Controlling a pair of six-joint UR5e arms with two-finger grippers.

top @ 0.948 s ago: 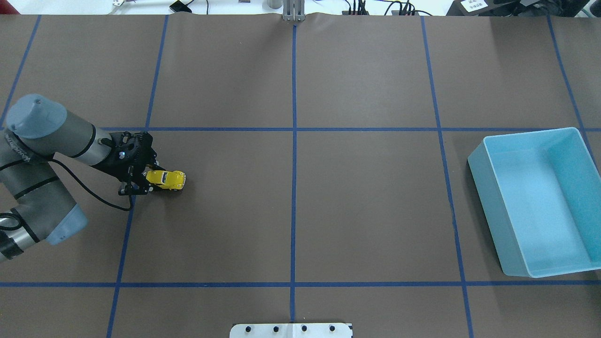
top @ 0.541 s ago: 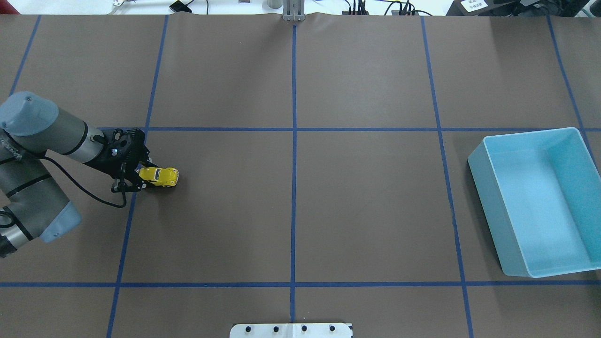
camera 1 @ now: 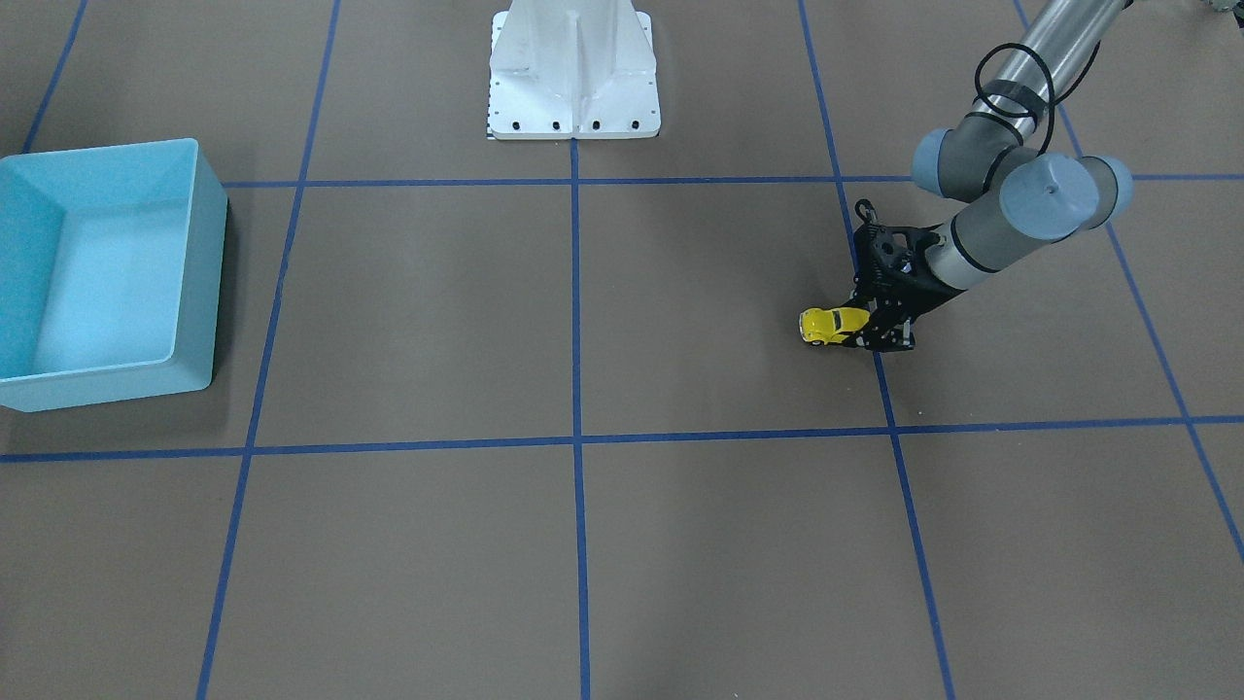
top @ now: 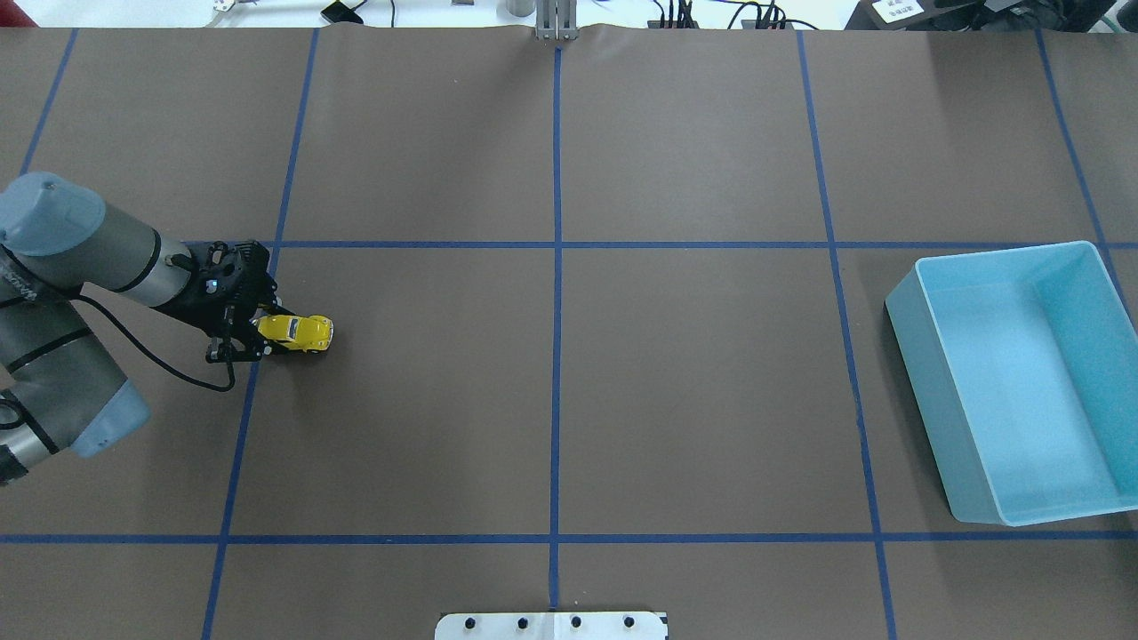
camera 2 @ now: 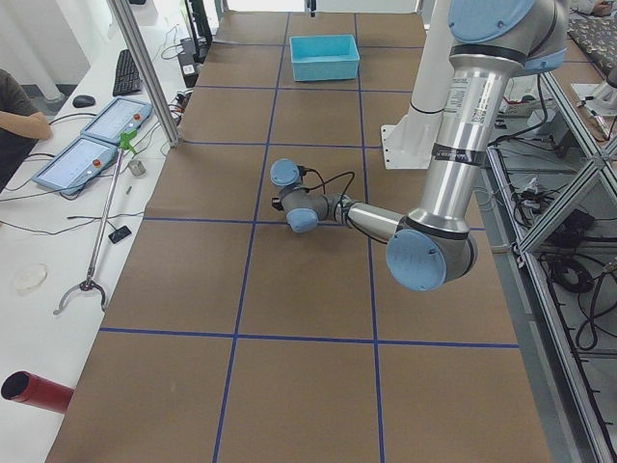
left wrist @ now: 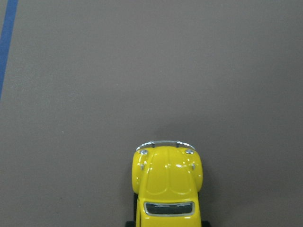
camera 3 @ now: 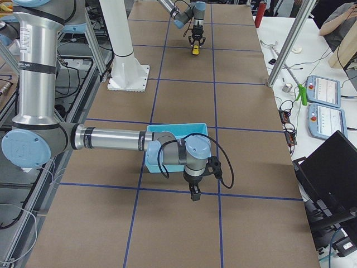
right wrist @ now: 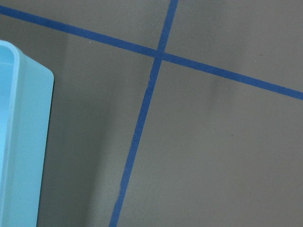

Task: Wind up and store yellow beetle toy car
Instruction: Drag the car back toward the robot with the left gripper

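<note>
Left gripper clamped on rear of yellow beetle toy car. Car low on tabletop at left, nose pointing right, just right of blue tape line. Light blue bin far right. Right gripper beside bin; empty, cannot tell if open or closed.

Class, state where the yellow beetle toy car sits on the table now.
In the overhead view the yellow beetle toy car is on the left side, its rear in the left gripper, far from the light blue bin.
</note>
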